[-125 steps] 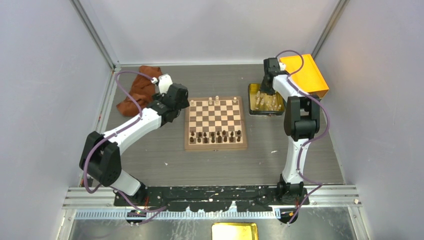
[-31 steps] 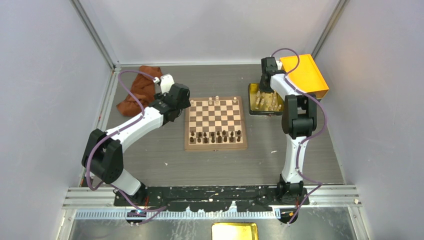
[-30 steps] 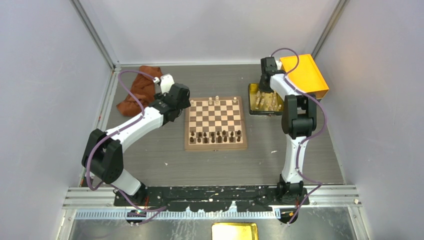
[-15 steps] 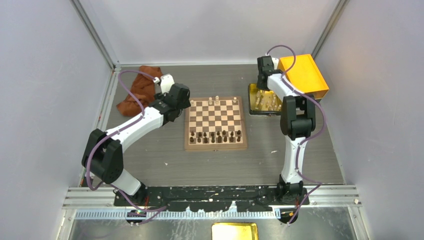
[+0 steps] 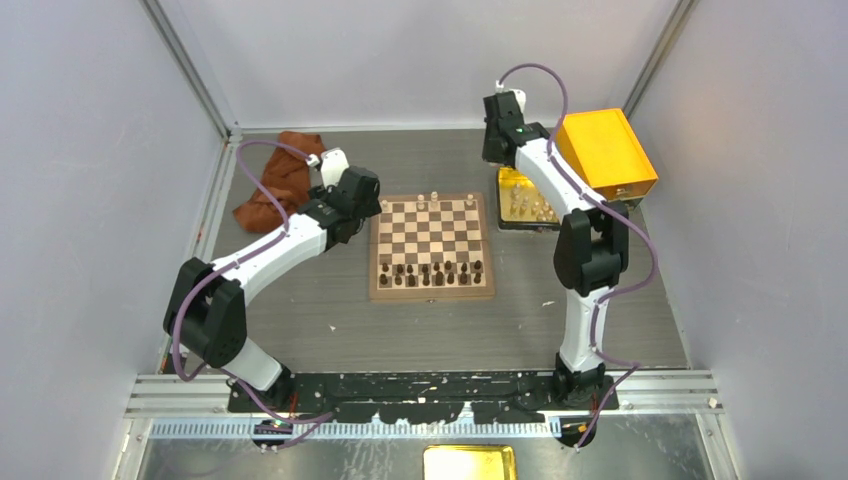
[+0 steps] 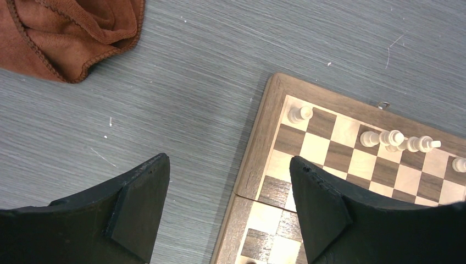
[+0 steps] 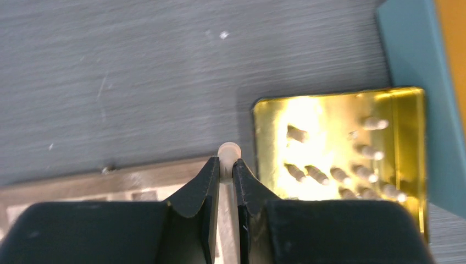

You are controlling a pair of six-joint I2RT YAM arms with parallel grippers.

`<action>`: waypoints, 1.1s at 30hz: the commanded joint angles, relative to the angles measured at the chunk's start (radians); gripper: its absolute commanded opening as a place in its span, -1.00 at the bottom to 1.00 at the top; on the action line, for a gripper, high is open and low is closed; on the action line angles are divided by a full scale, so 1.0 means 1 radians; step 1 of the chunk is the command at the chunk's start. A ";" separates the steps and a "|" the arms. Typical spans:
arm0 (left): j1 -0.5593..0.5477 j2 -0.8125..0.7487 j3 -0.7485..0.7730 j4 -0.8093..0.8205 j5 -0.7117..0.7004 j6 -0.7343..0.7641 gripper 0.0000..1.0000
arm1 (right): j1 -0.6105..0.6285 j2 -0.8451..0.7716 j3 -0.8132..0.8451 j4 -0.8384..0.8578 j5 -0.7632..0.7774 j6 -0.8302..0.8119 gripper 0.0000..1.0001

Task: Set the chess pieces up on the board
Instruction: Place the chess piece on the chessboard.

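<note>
The right gripper (image 7: 225, 165) is clamped on 1 pale chess piece (image 7: 229, 149). Its fingers press flat against the stem, and only the round head shows above them. It hangs over the table at the far right corner of the board (image 6: 258, 137), between that corner and the gold tray (image 7: 329, 94). The left gripper (image 6: 229, 162) hovers beside the board's far left corner, its fingers wide apart with nothing between them.

The chess piece looks light, hard and smooth. It is a narrow turned wooden shape, likely to tip or roll. The stem just under the head seems the right place to hold it. It should stay upright and be let go only once its base sits flat on a square.

Counts:
- 1 piece is in the grip.
- 4 pale pieces (image 6: 391, 137) stand along the board's far row in the left wrist view.
- About 9 loose pieces (image 7: 316, 174) lie in the tray, though glare may hide more.
- The dark pieces (image 5: 430, 272) stand in the near 2 rows, too small to count.
- There is 1 orange box (image 5: 605, 150) and 1 brown cloth (image 6: 66, 33).
</note>
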 commanded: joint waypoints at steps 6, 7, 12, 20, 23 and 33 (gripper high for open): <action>-0.006 -0.061 -0.001 0.029 -0.020 -0.013 0.62 | 0.080 -0.030 0.084 -0.125 -0.136 0.049 -0.98; -0.005 -0.063 -0.003 0.029 -0.020 -0.013 0.62 | 0.088 -0.025 0.093 -0.137 -0.140 0.049 -0.98; -0.005 -0.071 -0.008 0.035 -0.017 -0.015 0.62 | 0.121 0.002 0.125 -0.190 -0.153 0.046 -0.98; -0.005 -0.090 -0.022 0.040 -0.014 -0.019 0.62 | 0.148 0.061 0.182 -0.262 -0.172 0.050 -0.98; -0.006 -0.096 -0.025 0.040 -0.014 -0.019 0.62 | 0.153 0.084 0.192 -0.274 -0.183 0.058 -0.98; -0.005 -0.101 -0.033 0.042 -0.016 -0.017 0.62 | 0.153 0.129 0.209 -0.298 -0.195 0.072 -0.98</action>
